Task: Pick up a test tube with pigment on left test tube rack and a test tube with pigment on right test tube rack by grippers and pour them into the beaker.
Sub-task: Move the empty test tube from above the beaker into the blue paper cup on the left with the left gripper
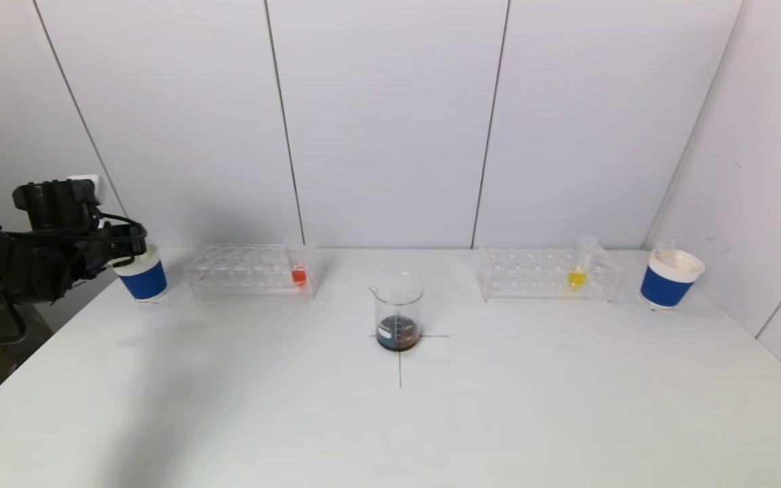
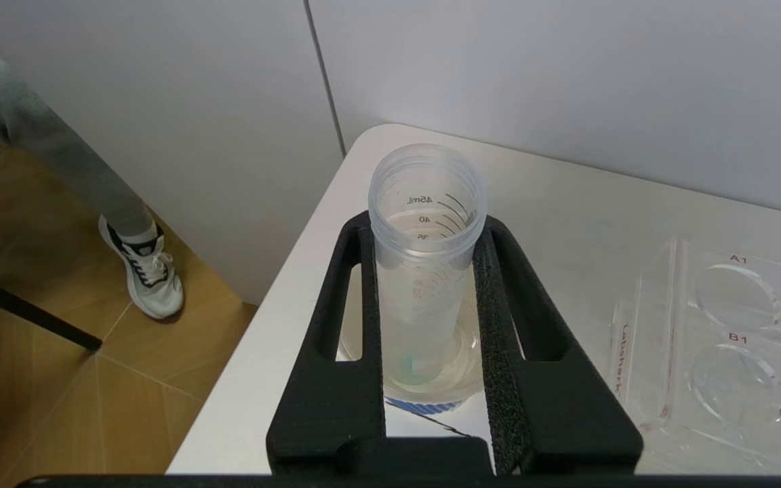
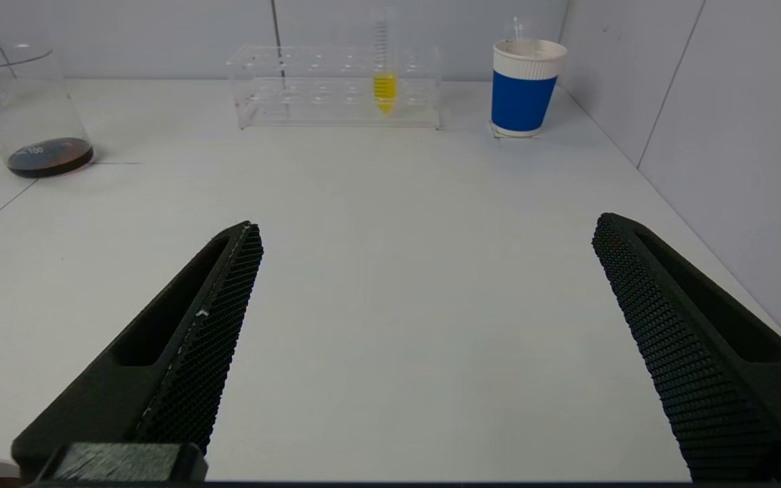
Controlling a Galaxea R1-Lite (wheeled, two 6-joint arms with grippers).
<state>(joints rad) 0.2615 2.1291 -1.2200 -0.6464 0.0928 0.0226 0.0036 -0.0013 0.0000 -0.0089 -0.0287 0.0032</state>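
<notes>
Left wrist view: an emptied test tube [image 2: 424, 271] is clamped by the left pincer [image 2: 428, 379] above a blue cup [image 2: 424, 405]; right wrist view: the right pincer [image 3: 424, 339] is held wide open, empty, above the bench [image 3: 397, 237].

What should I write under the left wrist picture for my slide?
Left gripper shut on an emptied test tube, over the blue paper cup.

Pale grey wall panels [image 1: 390, 122] with thin dark seams stand behind and beside the white table [image 1: 390, 420]. Beyond the table's left edge is a brown wooden floor [image 2: 58, 379].
</notes>
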